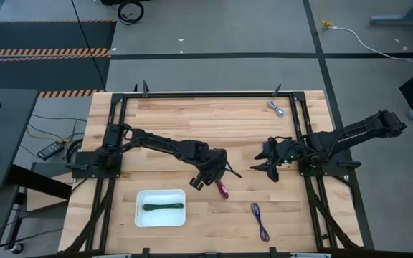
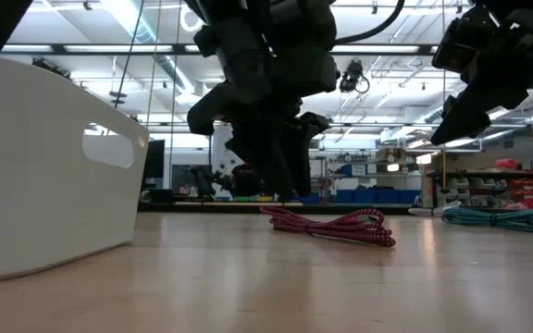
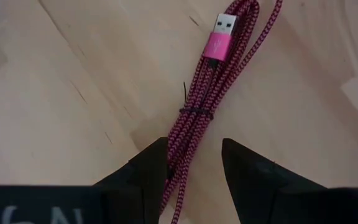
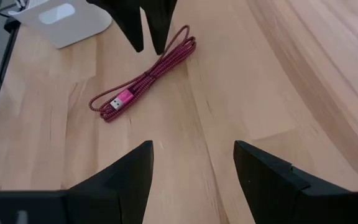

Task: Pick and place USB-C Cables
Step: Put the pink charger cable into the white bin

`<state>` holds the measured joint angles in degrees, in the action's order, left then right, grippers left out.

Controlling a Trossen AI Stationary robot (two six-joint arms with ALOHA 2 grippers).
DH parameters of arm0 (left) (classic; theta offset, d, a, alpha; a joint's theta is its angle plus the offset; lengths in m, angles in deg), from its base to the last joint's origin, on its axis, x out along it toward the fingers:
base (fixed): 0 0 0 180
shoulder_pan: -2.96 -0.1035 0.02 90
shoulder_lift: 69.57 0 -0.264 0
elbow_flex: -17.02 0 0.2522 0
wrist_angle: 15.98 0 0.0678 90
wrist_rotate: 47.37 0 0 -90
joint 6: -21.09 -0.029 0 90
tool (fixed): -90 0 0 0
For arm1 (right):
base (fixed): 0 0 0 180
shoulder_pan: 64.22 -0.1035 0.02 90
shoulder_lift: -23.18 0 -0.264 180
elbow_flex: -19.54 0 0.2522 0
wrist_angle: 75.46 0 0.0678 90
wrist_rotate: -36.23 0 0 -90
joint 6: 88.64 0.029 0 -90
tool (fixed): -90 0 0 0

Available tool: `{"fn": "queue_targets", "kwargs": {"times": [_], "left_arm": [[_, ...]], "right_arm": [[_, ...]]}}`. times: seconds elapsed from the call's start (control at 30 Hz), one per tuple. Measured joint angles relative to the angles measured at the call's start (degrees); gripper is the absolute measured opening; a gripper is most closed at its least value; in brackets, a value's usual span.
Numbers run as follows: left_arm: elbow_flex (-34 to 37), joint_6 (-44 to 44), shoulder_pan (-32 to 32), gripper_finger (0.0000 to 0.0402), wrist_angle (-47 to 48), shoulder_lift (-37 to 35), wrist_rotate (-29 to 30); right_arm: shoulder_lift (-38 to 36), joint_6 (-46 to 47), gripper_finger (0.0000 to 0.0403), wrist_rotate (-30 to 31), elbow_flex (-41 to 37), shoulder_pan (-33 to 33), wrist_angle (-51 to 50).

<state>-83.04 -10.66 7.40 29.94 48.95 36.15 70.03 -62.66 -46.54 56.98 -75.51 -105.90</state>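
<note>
Over on the left sits the white tray (image 1: 140,203) with the green cable (image 1: 163,208) lying inside it. My left hand (image 3: 190,163) is down at the counter (image 1: 192,122), fingers (image 3: 148,169) parted and straddling one end of the dark red cable (image 3: 207,106), not closed on it (pink plug at the far end, a thin tie round the middle). That bundle lies flat on the wood just right of the tray. Further right, the purple cable (image 1: 259,221) rests near the front edge. My right hand (image 4: 191,163) hovers above the counter, fingers wide apart, holding nothing. The silver-grey cable (image 1: 276,107) lies at the back; the teal cable (image 2: 502,218) shows low on the right.
</note>
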Motion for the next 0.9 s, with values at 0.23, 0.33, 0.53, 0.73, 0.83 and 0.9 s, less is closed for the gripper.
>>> {"fn": "queue_targets", "kwargs": {"times": [0.23, 0.33, 0.53, 0.73, 0.83, 0.9], "left_arm": [[-0.02, -0.18, -0.55, 0.0160, 0.29, 1.02, 0.65], [-0.02, -0.48, -0.73, 0.0160, 0.29, 2.83, 1.24], [-0.07, -0.58, -0.64, 0.0158, -1.45, 4.33, 3.02], [-0.07, -0.72, -0.53, 0.0086, -0.53, 4.33, 3.91], [-0.07, -0.65, -0.42, 0.0029, -0.17, 4.23, 4.19], [-0.31, -0.45, -0.02, 0.0017, 0.08, 3.99, 5.97]], "right_arm": [[0.00, 0.02, 0.0229, 0.02, 0.00, 0.00, 0.39], [0.00, 0.02, 0.0229, 0.02, 0.00, 0.00, 0.52], [0.00, -0.03, 0.0229, 0.04, 0.00, 0.00, 0.62], [0.00, -0.01, 0.0229, 0.32, 0.00, 0.00, 0.72], [0.00, -0.01, 0.0229, 0.39, 0.00, 0.00, 0.72], [0.00, -0.01, 0.0229, 0.39, 0.00, 0.00, 0.73]]}}
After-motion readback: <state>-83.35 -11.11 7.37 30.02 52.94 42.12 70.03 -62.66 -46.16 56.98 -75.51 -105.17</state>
